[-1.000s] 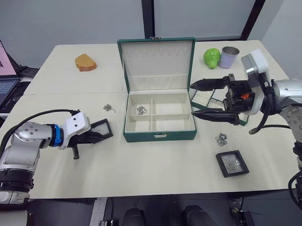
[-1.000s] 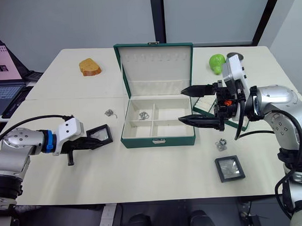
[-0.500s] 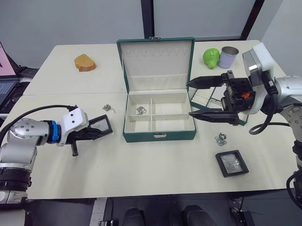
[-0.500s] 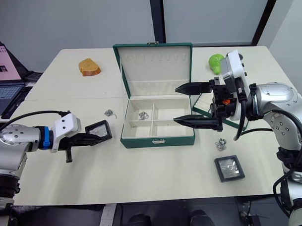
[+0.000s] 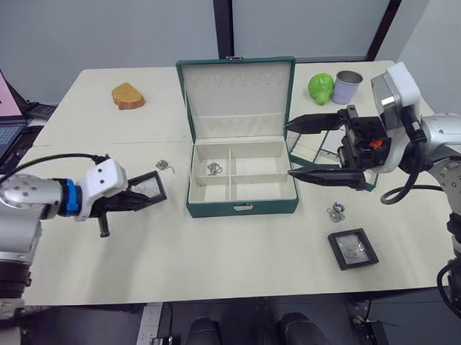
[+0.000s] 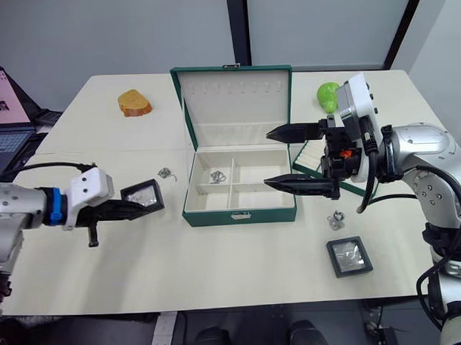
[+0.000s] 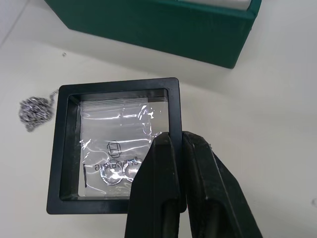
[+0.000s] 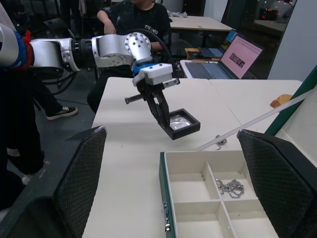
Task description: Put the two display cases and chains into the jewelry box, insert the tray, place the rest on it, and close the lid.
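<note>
The jewelry box (image 5: 243, 208) stands open mid-table with its lid (image 5: 238, 96) upright. One chain (image 5: 214, 168) lies in its rear left compartment; another chain (image 5: 163, 166) lies on the table left of the box. My left gripper (image 7: 171, 141) is shut on the frame of one display case (image 5: 148, 187), held just above the table left of the box. The other display case (image 5: 353, 248) lies flat at the front right, with the rings (image 5: 337, 210) just behind it. My right gripper (image 5: 288, 149) hangs wide open over the box's right end. The tray (image 5: 320, 148) sits partly hidden behind it.
A brown bread-like lump (image 5: 128, 95) lies at the back left. A green fruit (image 5: 322, 87) and a metal cup (image 5: 347, 87) stand at the back right. A laptop (image 5: 1, 112) sits beyond the table's left edge. A seated person (image 8: 133, 20) is across the room.
My left gripper has raised the display case off the table. The right gripper edged left toward the box, still open.
</note>
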Controlling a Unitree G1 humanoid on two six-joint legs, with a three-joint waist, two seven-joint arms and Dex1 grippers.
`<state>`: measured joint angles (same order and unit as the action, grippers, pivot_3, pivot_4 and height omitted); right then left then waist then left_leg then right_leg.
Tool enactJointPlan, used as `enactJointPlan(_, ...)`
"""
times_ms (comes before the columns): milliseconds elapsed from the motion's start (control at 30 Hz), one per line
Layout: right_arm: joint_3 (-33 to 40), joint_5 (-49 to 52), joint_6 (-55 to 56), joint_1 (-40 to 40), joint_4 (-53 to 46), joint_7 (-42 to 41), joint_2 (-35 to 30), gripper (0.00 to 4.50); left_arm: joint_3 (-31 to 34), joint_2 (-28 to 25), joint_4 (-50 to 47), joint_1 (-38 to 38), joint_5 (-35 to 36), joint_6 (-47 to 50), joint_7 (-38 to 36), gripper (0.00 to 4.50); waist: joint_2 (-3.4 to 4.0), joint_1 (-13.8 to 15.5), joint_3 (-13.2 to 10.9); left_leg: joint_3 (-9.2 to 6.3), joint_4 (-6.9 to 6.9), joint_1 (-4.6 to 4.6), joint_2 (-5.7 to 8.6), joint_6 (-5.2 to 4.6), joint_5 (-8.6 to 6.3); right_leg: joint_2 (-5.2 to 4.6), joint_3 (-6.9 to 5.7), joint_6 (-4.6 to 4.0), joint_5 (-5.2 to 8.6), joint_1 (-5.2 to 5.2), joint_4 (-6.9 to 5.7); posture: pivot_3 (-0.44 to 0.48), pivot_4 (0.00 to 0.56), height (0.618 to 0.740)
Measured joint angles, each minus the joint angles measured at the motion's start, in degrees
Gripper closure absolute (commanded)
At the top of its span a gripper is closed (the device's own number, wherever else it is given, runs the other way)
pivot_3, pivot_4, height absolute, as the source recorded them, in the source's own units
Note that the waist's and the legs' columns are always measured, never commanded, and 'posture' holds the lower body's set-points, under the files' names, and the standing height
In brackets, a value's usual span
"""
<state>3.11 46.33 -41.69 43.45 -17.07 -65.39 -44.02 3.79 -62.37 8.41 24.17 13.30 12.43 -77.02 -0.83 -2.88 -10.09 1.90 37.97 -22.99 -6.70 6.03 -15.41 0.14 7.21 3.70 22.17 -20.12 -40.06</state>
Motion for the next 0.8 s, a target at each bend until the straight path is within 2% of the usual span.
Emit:
enactJointPlan(133,0.87,-0.16,0.55,-0.05,1.53,-0.89,-1.06,0.0,1.11,-1.45,-5.96,1.75,4.15,6.96,-1.05,4.49,-0.01,0.07,0.0,0.0,0.0,0.0,0.01,0.0,0.0,0.0,0.0,0.0,0.0,0.02,0.01,0.0,0.15,0.74)
enactJointPlan(300,2.04,-1.68,2.22,-0.28,3.72,-1.31,-3.12,0.0,1.17,-1.45,-15.11,7.47,10.21,15.0,-1.12,4.49,-0.03,0.09,-0.02,0.0,0.02,-0.01,0.02,0.0,0.0,0.01,0.02,0.0,0.0,0.05,0.04,0.0,0.15,0.74)
enactJointPlan(400,3.24,-2.35,2.6,-0.71,4.39,-1.82,-4.93,0.0,0.63,-1.32,-17.53,9.7,12.49,18.42,-1.11,4.49,-0.05,-0.03,-0.03,-0.04,0.04,0.0,0.01,0.0,0.0,0.07,0.02,0.0,0.0,0.04,0.04,0.0,0.15,0.74)
enactJointPlan(467,4.47,-2.44,2.76,-1.69,4.74,-2.06,-5.97,0.0,0.17,-0.65,-17.98,13.82,13.92,20.62,-1.02,4.49,-0.07,-0.02,-0.04,-0.04,0.05,-0.01,0.02,0.0,0.0,0.08,0.02,0.0,0.0,0.08,0.06,0.0,0.15,0.74)
enactJointPlan(533,5.12,-2.65,3.04,-2.32,5.1,-1.99,-6.7,0.0,-0.51,0.71,-18.23,17.74,14.67,21.86,-0.63,4.49,-0.07,0.1,-0.04,-0.05,0.06,-0.01,0.03,0.0,0.0,0.07,0.02,0.0,0.0,0.11,0.07,0.0,0.15,0.74)
enactJointPlan(600,6.31,-3.02,3.53,-3.59,4.95,-1.56,-7.27,0.0,-2.75,4.41,-17.9,22.85,14.65,22.38,0.33,4.49,-0.07,0.53,-0.04,-0.09,0.09,0.01,0.04,0.0,0.0,0.07,0.01,0.0,0.0,0.19,0.1,0.0,0.15,0.74)
enactJointPlan(800,8.73,-2.97,3.55,-7.62,2.91,1.04,-7.89,0.0,-10.35,11.85,-12.85,27.8,10.72,19.34,1.35,4.49,-0.07,0.64,-0.05,-0.12,0.14,-0.02,0.05,0.0,0.0,0.11,0.01,0.0,0.0,0.16,0.09,0.0,0.15,0.74)
